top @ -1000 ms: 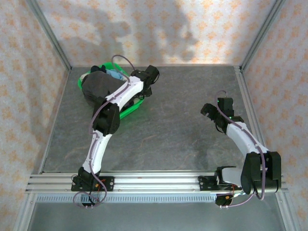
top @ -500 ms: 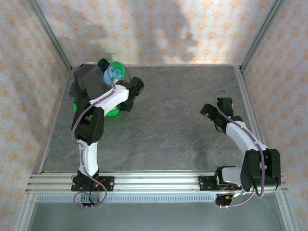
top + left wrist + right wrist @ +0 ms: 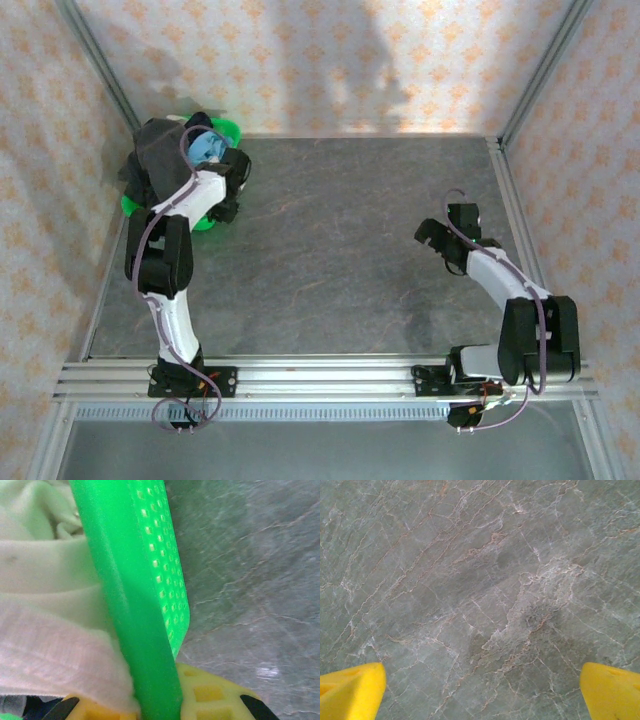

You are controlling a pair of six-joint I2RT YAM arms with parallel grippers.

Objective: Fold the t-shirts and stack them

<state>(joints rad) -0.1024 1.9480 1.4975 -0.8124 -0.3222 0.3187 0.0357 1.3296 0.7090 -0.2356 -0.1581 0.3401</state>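
A green plastic basket (image 3: 226, 128) sits tilted in the far left corner, heaped with t-shirts. A large dark brown-grey one (image 3: 160, 152) lies on top, with a light blue one (image 3: 207, 146) beside it. My left gripper (image 3: 218, 207) is shut on the basket's near rim. In the left wrist view the green rim (image 3: 135, 580) runs between the yellow fingers (image 3: 210, 695), and cream cloth (image 3: 45, 580) presses against its inner side. My right gripper (image 3: 441, 232) hangs open over bare table at the right, its yellow fingertips (image 3: 355, 690) wide apart with nothing between them.
The grey marbled table (image 3: 340, 240) stretches between the two arms. Metal frame posts and patterned walls close in the left, back and right sides. The aluminium rail (image 3: 320, 378) with both arm bases runs along the near edge.
My left arm has swung left and pulled the basket with its shirts toward the far left corner. Its jaws tightened on the rim. The right arm has barely moved.
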